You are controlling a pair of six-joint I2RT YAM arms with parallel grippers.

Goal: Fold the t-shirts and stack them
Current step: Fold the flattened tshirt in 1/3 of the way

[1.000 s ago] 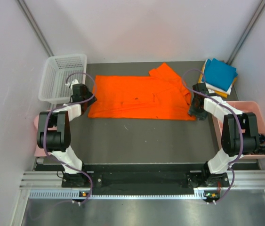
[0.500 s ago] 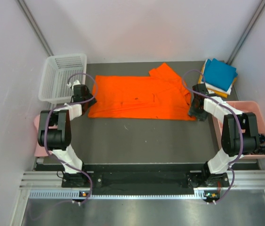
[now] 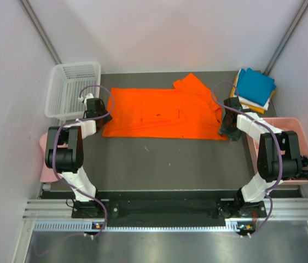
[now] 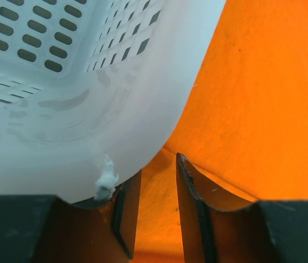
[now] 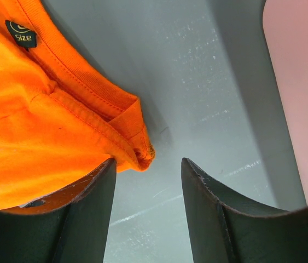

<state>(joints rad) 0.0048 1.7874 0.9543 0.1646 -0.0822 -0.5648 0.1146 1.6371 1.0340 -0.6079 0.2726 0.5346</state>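
The orange shirt lies spread flat across the far half of the surface, long side running 9 to 3 o'clock, one sleeve poking out toward 1 o'clock, and it has not shifted over the last second. What has changed is on my left: the left fingers, sitting at the shirt's 9 o'clock edge right by the basket, have narrowed noticeably, and the arm has nudged a little. I read that as the pinch on the left edge getting under way, so the fold has not started yet. The finished stack, teal on top, waits at 2 o'clock, close beside this shirt. In the left wrist view the fingers stand only a narrow gap apart, with orange cloth showing in that gap and the basket wall pressing in close at their 11 o'clock. I cannot tell whether they already bite the fabric or merely hover over it. The right fingers have stayed put at the shirt's 4 o'clock corner. In the right wrist view they stand clearly apart, holding nothing, with the hemmed corner tip just inside the gap near one finger and bare surface filling the rest. My judgement: the right side needs to close on that corner before any lift.
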